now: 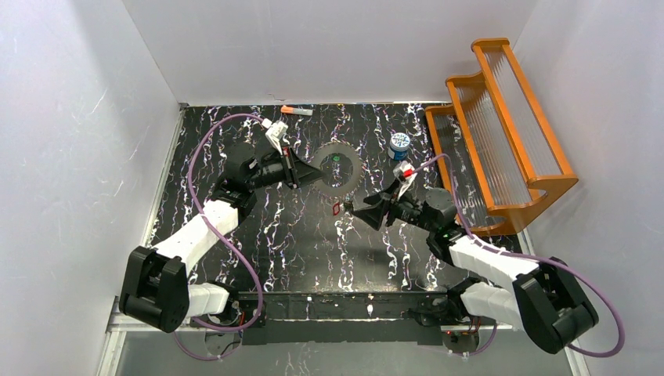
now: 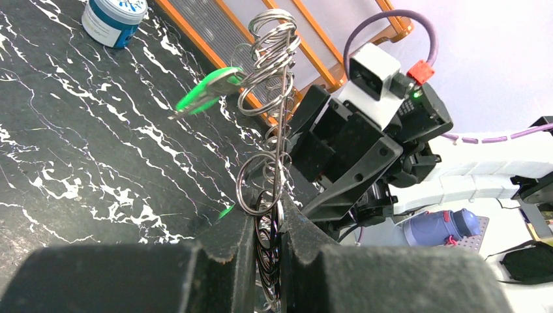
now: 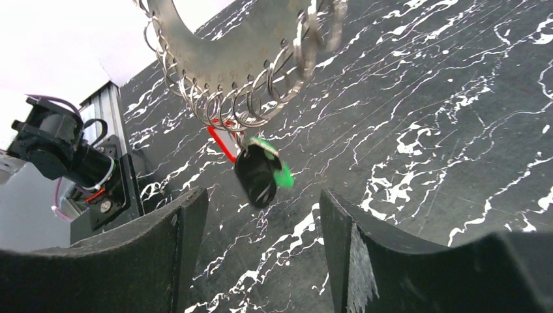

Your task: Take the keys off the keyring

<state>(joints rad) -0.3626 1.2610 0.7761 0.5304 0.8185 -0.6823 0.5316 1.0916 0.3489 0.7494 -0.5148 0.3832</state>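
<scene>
The keyring (image 1: 348,176) is a flat grey toothed disc held above the black marbled table. My left gripper (image 1: 302,170) is shut on its left edge; in the left wrist view the ring (image 2: 279,130) runs edge-on between the jaws (image 2: 274,244), strung with small wire rings. A green key (image 2: 209,88) hangs from its far end. My right gripper (image 1: 350,210) is open just below the ring, with nothing between its fingers (image 3: 176,248). In the right wrist view a red loop (image 3: 222,143) and a green key (image 3: 280,175) dangle from the ring (image 3: 222,39) ahead of the open gripper (image 3: 261,254).
An orange slatted rack (image 1: 501,133) stands at the right. A blue-and-white canister (image 1: 399,145) sits beside it behind the ring. An orange-and-grey stick (image 1: 296,111) lies at the table's back edge. White walls close in the left and back sides.
</scene>
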